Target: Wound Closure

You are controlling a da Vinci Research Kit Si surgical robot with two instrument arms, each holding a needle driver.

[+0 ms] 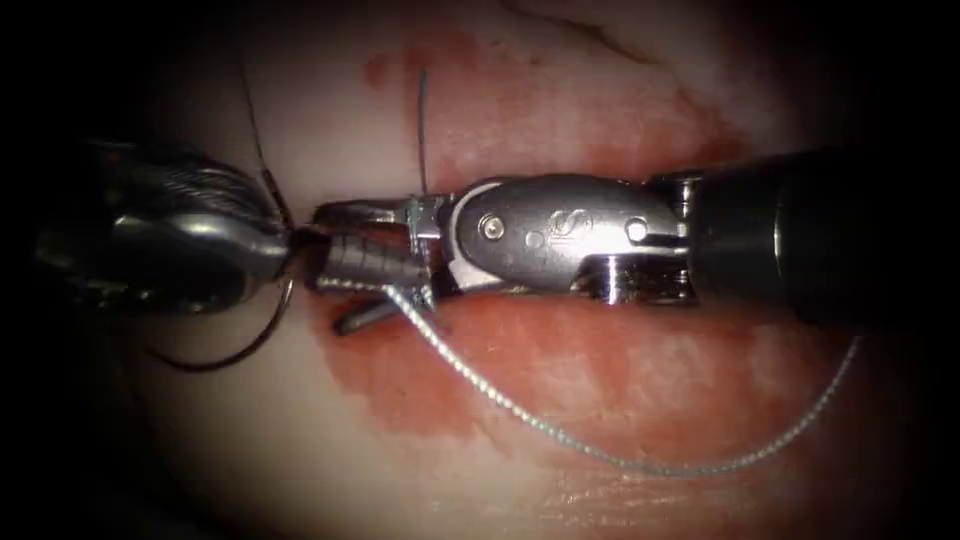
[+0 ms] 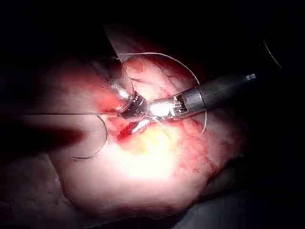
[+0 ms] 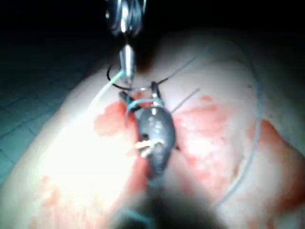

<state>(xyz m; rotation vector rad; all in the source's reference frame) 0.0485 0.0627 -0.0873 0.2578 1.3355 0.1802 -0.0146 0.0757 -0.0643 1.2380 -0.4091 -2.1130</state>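
**Thread held at the left end of the cut, running under the right tool**

We take the cut [image 1: 345, 285] in the tissue [image 1: 560, 420] as our landmark. The left tool [image 1: 285, 240] sits at the left end of the cut, its jaws clenched on the pale braided thread. The curved needle passes behind the tool, and the rest of the arc hangs free below the tool, to the left of the cut and clear of the tissue as far as we can see. The right tool [image 1: 365, 270] reaches across to the cut from the right. Its jaws are parted over the cut, with the pale braided thread [image 1: 560, 435] passing at them; whether they grasp anything we cannot tell.

From the cut the thread trails right across the red fluid [image 1: 520, 360] in a long slack bow. A short dark thread end [image 1: 422, 130] stands up just above the cut, which suggests to us that some stitching is done. The cut looks partly open at its left end, so we judge closure unfinished.

The tissue is pale, glossy and soft-looking, and stained red around the cut.
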